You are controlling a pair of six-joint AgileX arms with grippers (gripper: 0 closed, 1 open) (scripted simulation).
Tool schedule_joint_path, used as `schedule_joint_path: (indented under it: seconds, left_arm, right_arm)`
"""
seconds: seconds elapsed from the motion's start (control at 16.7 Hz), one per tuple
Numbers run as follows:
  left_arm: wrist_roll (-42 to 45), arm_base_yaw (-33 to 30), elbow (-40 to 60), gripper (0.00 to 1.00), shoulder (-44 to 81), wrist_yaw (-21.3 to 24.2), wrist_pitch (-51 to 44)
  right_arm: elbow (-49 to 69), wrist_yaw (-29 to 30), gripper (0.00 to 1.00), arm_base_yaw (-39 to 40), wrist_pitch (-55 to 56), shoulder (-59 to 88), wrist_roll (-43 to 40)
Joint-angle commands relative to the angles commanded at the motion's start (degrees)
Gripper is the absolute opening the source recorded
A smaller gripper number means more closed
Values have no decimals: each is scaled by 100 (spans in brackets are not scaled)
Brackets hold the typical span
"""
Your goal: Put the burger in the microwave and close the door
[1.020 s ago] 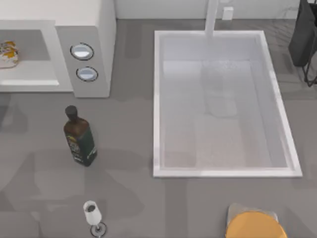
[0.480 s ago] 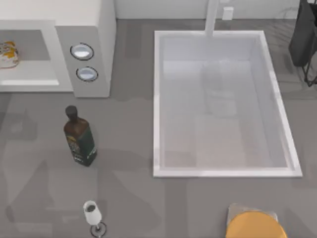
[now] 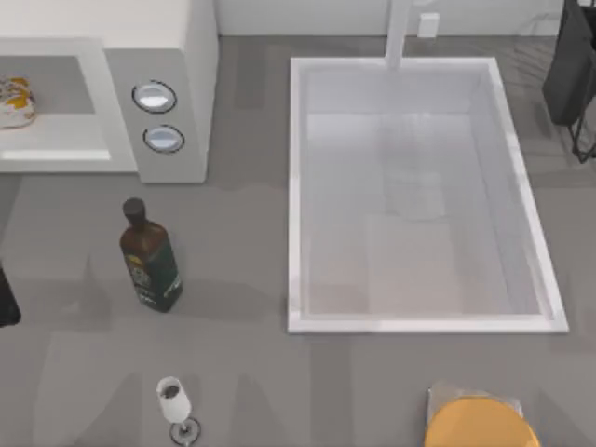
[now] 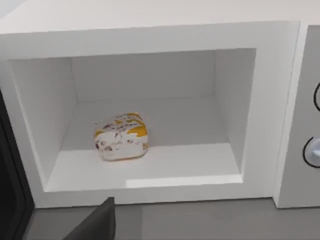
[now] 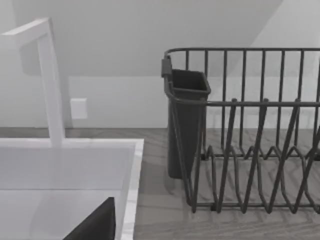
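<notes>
Fingers: cannot tell if open or closed on either arm. Burger (image 4: 121,136) sits inside microwave (image 4: 150,35), on its white floor, nothing touching it. Microwave front open. Dark bottle (image 3: 149,258) stands on table (image 3: 242,279) just below microwave. Sink (image 3: 296,186) to right.

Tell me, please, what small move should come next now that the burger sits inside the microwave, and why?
Probably swing the door shut with the left arm. The burger already rests on the floor of the microwave, clear of the opening, and the cavity is wide open, with the dark door edge standing beside it.
</notes>
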Motion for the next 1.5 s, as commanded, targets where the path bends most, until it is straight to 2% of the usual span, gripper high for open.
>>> schedule_joint_path:
  seconds: [0.18, 0.36, 0.66, 1.44, 1.5]
  left_arm:
    - [-222, -473, -538, 100, -1129, -552, -98]
    - [-366, -736, -827, 100, -1718, -926, -124]
    - [-387, -778, -876, 100, -1807, -993, -127]
    - [-387, -778, -876, 2, -1807, -993, -127]
    - [-387, -778, -876, 0, -1807, -993, -127]
  right_arm:
    - [0, 0, 100, 0, 0, 0, 0]
    - [0, 0, 100, 0, 0, 0, 0]
    - [0, 0, 100, 0, 0, 0, 0]
    - [0, 0, 100, 0, 0, 0, 0]
    - [0, 0, 100, 0, 0, 0, 0]
